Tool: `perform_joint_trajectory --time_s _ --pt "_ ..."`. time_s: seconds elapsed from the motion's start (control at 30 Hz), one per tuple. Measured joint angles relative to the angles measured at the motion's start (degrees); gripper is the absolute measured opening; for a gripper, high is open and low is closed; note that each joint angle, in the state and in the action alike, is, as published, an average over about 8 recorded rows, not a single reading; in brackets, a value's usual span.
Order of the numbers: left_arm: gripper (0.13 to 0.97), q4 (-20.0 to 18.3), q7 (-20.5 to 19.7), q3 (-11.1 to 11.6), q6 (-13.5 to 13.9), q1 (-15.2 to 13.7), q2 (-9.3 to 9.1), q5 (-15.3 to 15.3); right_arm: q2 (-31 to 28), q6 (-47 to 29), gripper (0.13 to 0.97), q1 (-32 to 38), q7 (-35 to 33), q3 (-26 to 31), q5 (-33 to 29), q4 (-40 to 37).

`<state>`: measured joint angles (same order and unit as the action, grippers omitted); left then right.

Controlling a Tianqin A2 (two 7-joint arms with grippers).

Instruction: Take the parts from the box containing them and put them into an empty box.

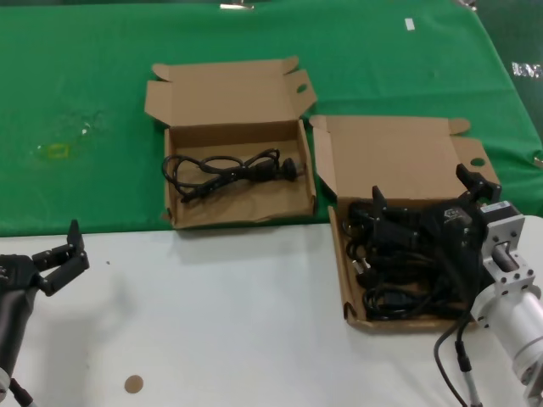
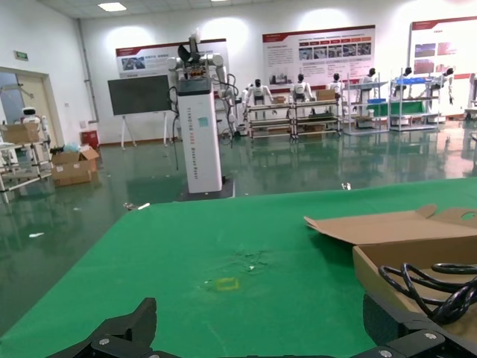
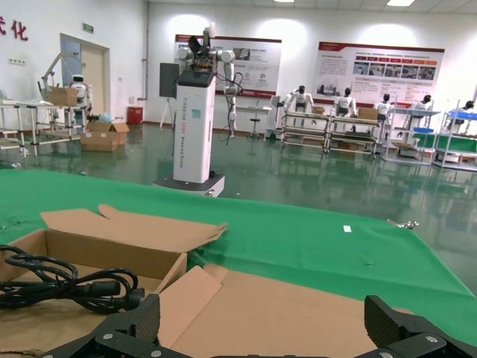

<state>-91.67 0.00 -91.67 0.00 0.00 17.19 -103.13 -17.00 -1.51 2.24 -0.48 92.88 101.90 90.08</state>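
Right gripper [image 1: 428, 199]: my fingers spread wide, low over the box of cords [image 1: 349, 280], holding nothing.
Power cords [image 1: 399, 292]: piled directly beneath my right gripper.
Other box [image 1: 242, 212]: to my right gripper's left, holding one coiled cord [image 1: 229, 170].
Left gripper [image 1: 58, 259]: fingers apart, idle over white table [image 1: 221, 322].

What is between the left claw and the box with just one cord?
Head view: only bare white table and green cloth between the left claw and that box.
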Motion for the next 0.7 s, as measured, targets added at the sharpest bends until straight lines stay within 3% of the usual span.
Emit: perform_joint_trajectory --time_s 0.7 --pt "0.966 0.0 0.0 0.0 0.0 0.0 0.0 0.0 0.0 0.0 0.966 0.0 0.0 0.0 0.0 0.0"
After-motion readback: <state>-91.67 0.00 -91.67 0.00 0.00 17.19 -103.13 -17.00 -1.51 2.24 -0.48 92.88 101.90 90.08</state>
